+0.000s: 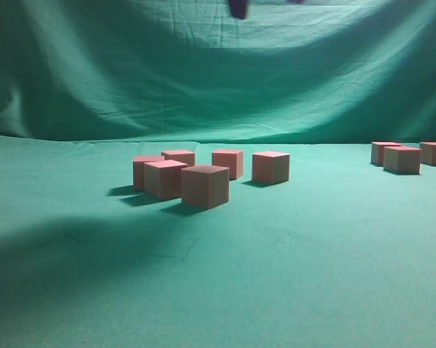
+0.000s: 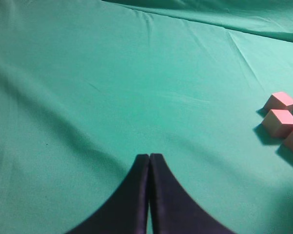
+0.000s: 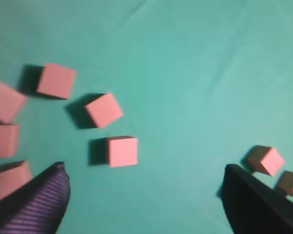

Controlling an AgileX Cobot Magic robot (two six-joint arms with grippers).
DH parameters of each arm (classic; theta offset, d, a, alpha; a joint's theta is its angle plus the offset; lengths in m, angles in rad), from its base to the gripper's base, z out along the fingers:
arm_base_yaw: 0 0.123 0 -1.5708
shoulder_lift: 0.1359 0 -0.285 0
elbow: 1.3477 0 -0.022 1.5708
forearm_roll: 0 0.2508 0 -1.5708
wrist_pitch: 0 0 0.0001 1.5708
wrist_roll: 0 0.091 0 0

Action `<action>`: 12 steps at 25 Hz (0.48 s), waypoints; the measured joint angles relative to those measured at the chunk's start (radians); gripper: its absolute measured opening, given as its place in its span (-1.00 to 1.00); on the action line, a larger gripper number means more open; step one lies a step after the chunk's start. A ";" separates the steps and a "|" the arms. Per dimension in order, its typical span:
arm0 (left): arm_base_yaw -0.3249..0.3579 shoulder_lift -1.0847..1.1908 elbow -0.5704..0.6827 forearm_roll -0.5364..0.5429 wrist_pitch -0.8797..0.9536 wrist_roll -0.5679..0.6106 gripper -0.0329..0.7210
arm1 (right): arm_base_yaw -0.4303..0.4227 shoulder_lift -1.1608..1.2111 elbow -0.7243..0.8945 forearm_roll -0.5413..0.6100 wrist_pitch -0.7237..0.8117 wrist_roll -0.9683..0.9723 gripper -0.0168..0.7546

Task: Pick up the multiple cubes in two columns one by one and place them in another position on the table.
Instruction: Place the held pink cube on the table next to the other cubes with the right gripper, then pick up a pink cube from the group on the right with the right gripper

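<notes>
The cubes [image 1: 204, 185] lie in two groups on the teal worktop [image 1: 290, 275]. Six sit close together at centre-left of the exterior view, some nearly touching, one slightly apart on the right. Four more [image 1: 402, 159] stand far right, the outermost cut by the picture's edge. A wide bare strip of cloth separates the groups, and the whole near half of the worktop lies open, as does the left side. The far edge meets a draped green backdrop [image 1: 218, 80].

The left gripper [image 2: 149, 157] hovers over bare cloth, its jaws pressed together, with four cubes [image 2: 280, 122] off to the right. The right gripper [image 3: 145, 168] hangs above the worktop, jaws spread wide and holding nothing, with cubes [image 3: 122, 150] below and on both sides.

No writing or labels show anywhere.
</notes>
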State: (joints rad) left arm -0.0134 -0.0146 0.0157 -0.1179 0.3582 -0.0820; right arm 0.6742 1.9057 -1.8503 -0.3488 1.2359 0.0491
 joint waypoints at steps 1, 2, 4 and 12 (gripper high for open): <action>0.000 0.000 0.000 0.000 0.000 0.000 -0.91 | -0.037 -0.012 0.000 0.000 0.000 0.018 0.65; 0.000 0.000 0.000 0.000 0.000 0.000 -0.91 | -0.080 -0.023 0.005 0.003 0.000 0.030 0.65; 0.000 0.000 0.000 0.000 0.000 0.000 -0.91 | -0.168 -0.035 0.030 0.030 0.002 0.052 0.51; 0.000 0.000 0.000 0.000 0.000 0.000 -0.91 | -0.467 0.022 0.160 0.235 -0.009 0.067 0.52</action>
State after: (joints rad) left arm -0.0134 -0.0146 0.0157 -0.1179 0.3582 -0.0820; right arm 0.2070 1.9277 -1.6900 -0.1138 1.2270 0.1163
